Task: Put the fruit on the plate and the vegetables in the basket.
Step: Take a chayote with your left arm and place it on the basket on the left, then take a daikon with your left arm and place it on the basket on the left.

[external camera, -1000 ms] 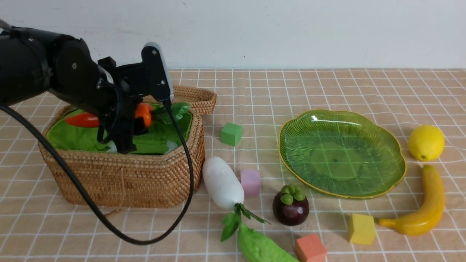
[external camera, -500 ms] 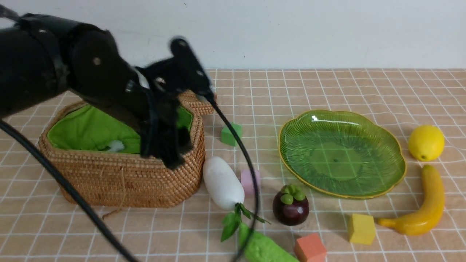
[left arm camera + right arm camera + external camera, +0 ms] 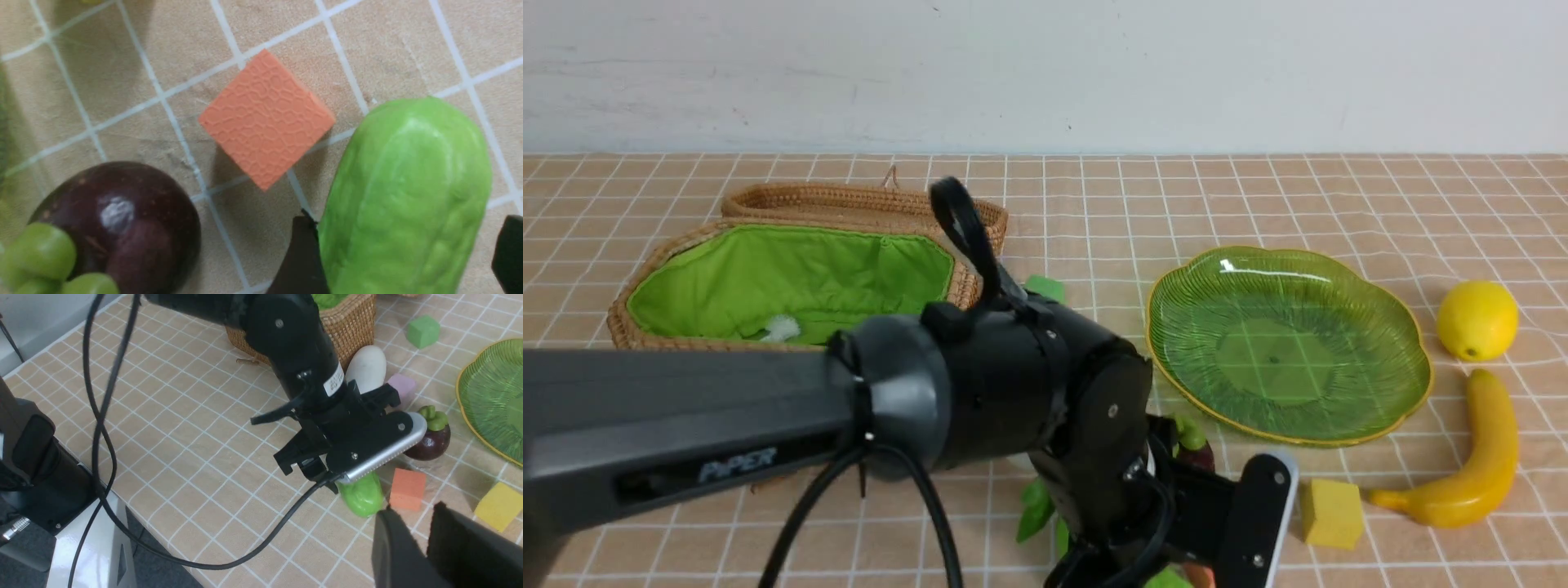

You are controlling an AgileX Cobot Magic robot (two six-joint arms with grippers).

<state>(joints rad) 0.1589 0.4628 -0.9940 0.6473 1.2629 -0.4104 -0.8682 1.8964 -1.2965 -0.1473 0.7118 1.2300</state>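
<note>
My left gripper (image 3: 404, 232) is open, its fingers down on either side of the light green leafy vegetable (image 3: 408, 192) at the table's front. One finger touches the vegetable and the other stands off it. The mangosteen (image 3: 122, 220) lies close beside it. A white radish (image 3: 367, 367) rests against the wicker basket (image 3: 809, 220), whose green lining shows. The green plate (image 3: 1290, 343) holds nothing. A lemon (image 3: 1478, 320) and a banana (image 3: 1482, 457) lie to its right. My right gripper (image 3: 412, 512) hovers nearby with a narrow gap and nothing between its fingers.
An orange cube (image 3: 265, 118) sits between the mangosteen and the leafy vegetable. A yellow cube (image 3: 1331, 510), a pink cube (image 3: 402, 386) and a green cube (image 3: 423, 330) are scattered around. The basket lid (image 3: 849, 196) lies behind the basket. The left arm's cable trails over the table front.
My left gripper was over the basket with an orange carrot, let it go there, then swung right and down to the leafy vegetable at the front. Its jaws opened wider.
</note>
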